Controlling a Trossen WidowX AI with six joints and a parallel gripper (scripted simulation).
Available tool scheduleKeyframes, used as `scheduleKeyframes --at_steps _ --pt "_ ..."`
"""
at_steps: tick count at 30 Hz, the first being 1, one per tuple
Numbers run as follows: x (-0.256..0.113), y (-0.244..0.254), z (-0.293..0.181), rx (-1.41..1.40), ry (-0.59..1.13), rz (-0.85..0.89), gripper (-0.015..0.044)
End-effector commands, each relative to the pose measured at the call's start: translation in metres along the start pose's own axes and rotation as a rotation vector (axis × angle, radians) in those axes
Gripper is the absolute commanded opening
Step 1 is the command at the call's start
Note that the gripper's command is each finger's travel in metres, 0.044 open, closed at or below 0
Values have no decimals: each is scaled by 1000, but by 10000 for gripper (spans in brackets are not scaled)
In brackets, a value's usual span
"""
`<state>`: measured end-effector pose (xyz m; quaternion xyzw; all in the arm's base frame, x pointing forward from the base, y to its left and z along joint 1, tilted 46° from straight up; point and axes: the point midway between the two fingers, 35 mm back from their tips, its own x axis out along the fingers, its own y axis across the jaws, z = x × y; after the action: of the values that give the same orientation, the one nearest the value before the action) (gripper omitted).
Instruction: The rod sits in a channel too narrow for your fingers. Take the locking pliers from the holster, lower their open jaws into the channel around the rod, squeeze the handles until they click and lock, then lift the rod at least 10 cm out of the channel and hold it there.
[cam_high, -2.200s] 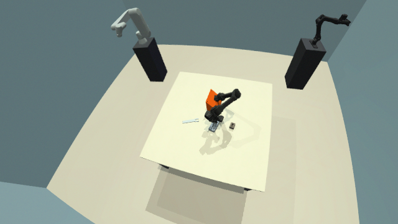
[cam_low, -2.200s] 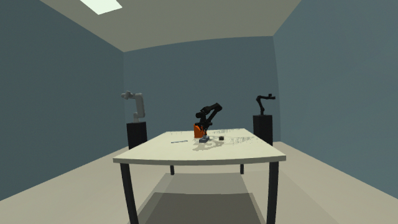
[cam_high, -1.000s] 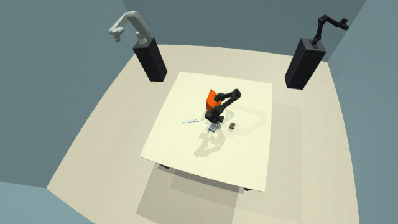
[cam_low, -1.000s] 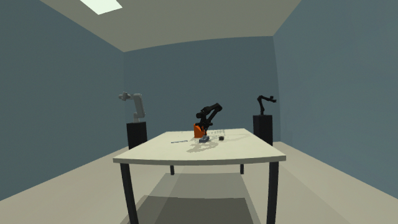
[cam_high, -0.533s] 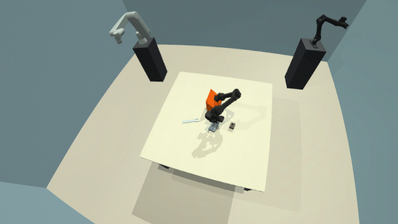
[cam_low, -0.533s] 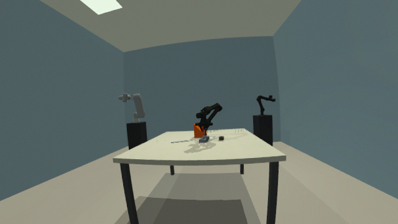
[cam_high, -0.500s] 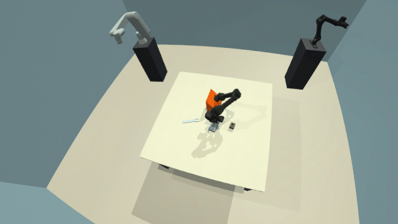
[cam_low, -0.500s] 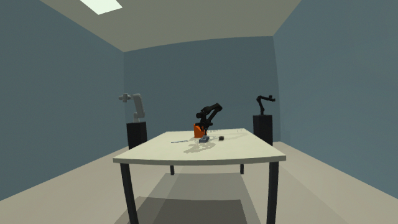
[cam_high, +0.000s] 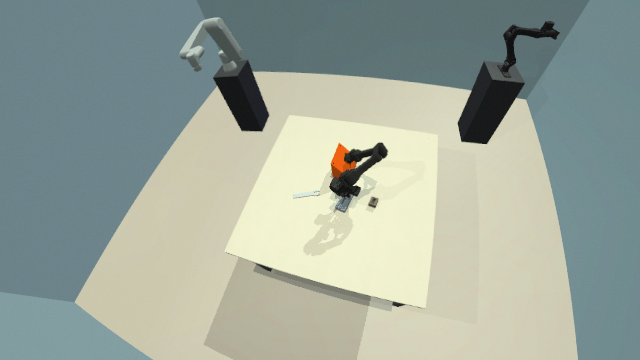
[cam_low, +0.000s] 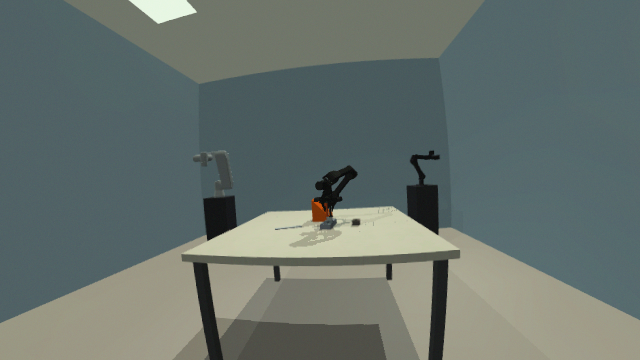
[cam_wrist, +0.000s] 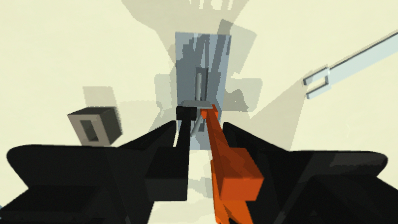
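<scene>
A: Holding anything in the fingers (cam_high: 346, 193) (cam_low: 330, 210)?

B: Yes, closed partway on the locking pliers (cam_wrist: 199, 104), with one black handle (cam_wrist: 167, 172) and one orange handle (cam_wrist: 241, 172) between. Can't make out the contact patches, or tell whether locked.

A: And the rod (cam_wrist: 199, 86)?

B: Down in the dark slot of the blue-grey channel block (cam_high: 343, 203) (cam_low: 328, 224) (cam_wrist: 185, 65), partly covered by the pliers' grey crosspiece. Can't see the jaw tips clearly, nor tell any grip on the rod.

A: Anything lost in the outside views?

B: Pliers too small there, merging with the dark arm (cam_high: 367, 162) (cam_low: 344, 182). Also cut off in the wrist view: the far end of a pale forked bar (cam_high: 306, 194) (cam_low: 288, 228) (cam_wrist: 360, 59), lying on the counter (cam_high: 280, 235) (cam_low: 240, 247) (cam_wrist: 45, 50). Opposite, beside the channel block but apart, a small slotted box (cam_high: 373, 202) (cam_low: 356, 222) (cam_wrist: 106, 128).
</scene>
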<state>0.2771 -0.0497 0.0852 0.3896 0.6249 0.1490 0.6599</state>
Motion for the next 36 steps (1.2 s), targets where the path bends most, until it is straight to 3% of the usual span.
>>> scheduleKeyframes --at_steps 1,36 --pt "-7 1 2 -6 -12 -2 100" --pt "-37 8 1 -7 -15 -11 100"
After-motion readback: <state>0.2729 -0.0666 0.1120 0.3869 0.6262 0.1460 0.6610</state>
